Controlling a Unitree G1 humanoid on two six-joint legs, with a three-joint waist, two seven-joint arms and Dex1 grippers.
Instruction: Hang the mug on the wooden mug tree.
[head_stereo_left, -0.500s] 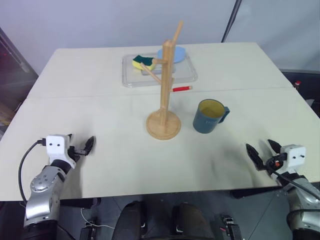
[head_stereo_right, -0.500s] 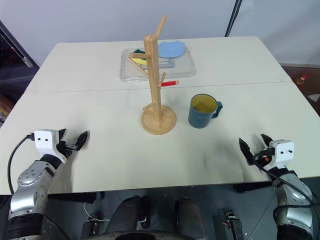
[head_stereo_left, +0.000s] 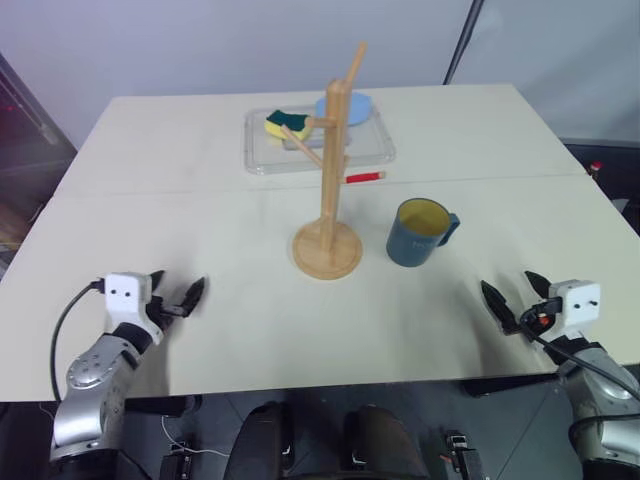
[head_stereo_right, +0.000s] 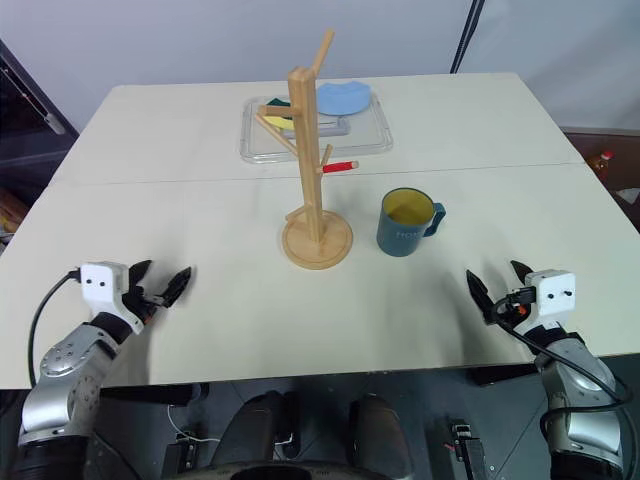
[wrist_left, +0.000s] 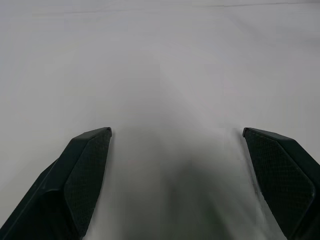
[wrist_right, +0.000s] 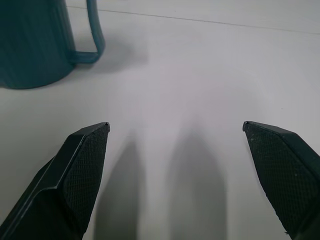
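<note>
Cream table, grey wall behind, maybe dark floor.

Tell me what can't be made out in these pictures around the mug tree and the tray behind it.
- Clear tray: the wooden mug tree crosses in front of it in both eye views, hiding part of its contents.
- Mug: cut off by the right wrist view's edge.
- Mug's printed marking: too small to read.
</note>
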